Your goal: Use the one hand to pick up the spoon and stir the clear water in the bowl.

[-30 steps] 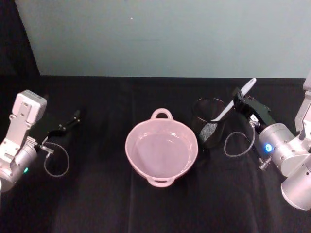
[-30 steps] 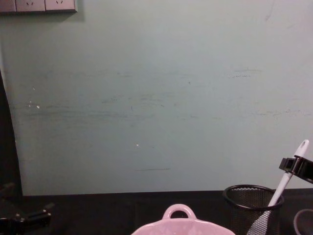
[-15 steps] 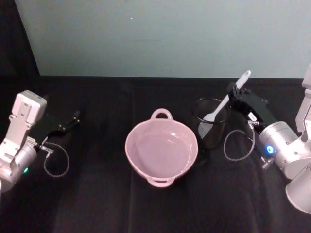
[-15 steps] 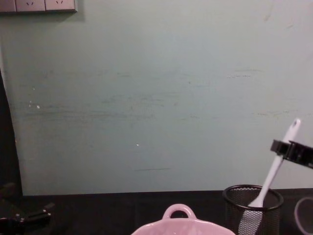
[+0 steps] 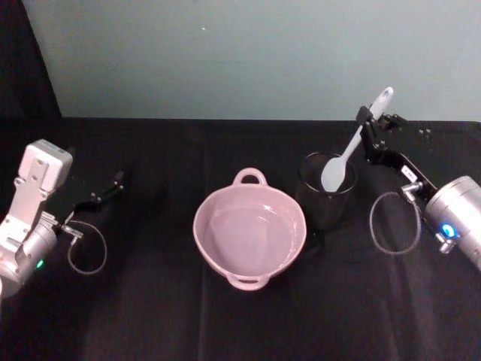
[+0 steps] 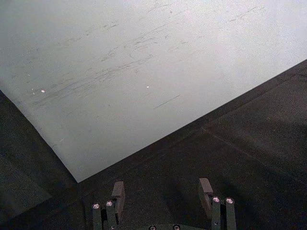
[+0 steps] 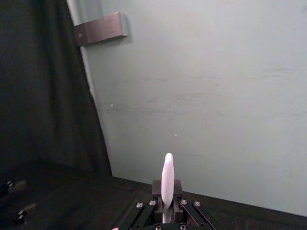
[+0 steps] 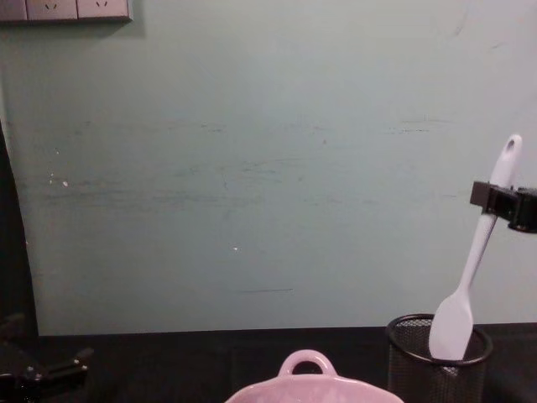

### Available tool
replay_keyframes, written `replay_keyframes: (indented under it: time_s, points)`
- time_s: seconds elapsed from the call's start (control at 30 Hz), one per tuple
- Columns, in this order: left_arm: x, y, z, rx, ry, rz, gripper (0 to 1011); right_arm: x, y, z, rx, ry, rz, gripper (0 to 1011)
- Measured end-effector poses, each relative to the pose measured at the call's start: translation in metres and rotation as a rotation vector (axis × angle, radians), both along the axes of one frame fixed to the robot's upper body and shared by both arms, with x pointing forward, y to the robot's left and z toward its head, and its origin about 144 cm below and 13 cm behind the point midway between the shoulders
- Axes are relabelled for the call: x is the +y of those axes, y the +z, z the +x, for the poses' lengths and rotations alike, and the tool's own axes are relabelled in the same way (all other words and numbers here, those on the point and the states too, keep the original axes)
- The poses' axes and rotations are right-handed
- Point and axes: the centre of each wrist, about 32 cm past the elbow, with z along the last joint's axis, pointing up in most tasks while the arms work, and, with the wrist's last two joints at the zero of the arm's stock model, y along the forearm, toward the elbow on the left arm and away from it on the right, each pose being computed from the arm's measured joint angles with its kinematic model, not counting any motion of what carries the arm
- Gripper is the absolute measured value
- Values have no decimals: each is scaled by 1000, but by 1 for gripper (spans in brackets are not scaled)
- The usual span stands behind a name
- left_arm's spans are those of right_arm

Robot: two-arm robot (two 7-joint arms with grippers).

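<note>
White spoon [image 8: 454, 323] pinched in the right hand [image 8: 495, 197], scoop at mesh cup [image 8: 415, 374] mouth, left hand [image 6: 163, 191] spread, far left.

The black boxy right gripper [image 5: 371, 125], on its silver wrist [image 5: 460, 216], hangs raised at 2 o'clock, fingers clamped on the handle of a long slim white plastic spoon [image 5: 335, 173]. The small black left gripper [image 5: 101, 194] rests at 9 o'clock, fingers spread.

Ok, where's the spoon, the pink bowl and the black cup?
spoon [image 8: 453, 326], chest view, on its scoop end.
pink bowl [image 5: 207, 223], head view, on its left inner wall.
black cup [image 8: 415, 374], chest view, on its mesh side.
</note>
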Motion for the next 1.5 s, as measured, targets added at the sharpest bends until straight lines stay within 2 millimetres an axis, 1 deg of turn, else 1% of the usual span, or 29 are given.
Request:
replay_keyframes:
  time_s: [0.13,0.3,0.43,0.53,0.6,0.63,0.73,0.9,1.03,1.13,1.17,1.27,1.3,1.5]
  points:
    - [0,0,0,0,0,0,1011,-7,13,1,-4,29,-42,120]
    - [0,0,0,0,0,0,1011,-14,41,3,2,82,-123,120]
    - [0,0,0,0,0,0,1011,-15,57,4,-5,121,-165,120]
    - [0,0,0,0,0,0,1011,-13,67,4,-11,149,-187,121]
    - [0,0,0,0,0,0,1011,-10,79,5,-14,187,-198,120]
    - [0,0,0,0,0,0,1011,-10,79,5,-14,187,-198,120]
    - [0,0,0,0,0,0,1011,-4,89,7,-13,248,-190,121]
    - [0,0,0,0,0,0,1011,7,95,10,-6,319,-177,120]
    - [0,0,0,0,0,0,1011,17,93,14,6,363,-171,120]
    - [0,0,0,0,0,0,1011,25,82,18,19,397,-167,120]
    - [0,0,0,0,0,0,1011,28,73,20,22,409,-165,120]
    - [0,0,0,0,0,0,1011,32,59,25,25,426,-160,120]
    - [0,0,0,0,0,0,1011,34,50,27,25,434,-159,120]
    - [0,0,0,0,0,0,1011,37,24,31,9,453,-156,121]
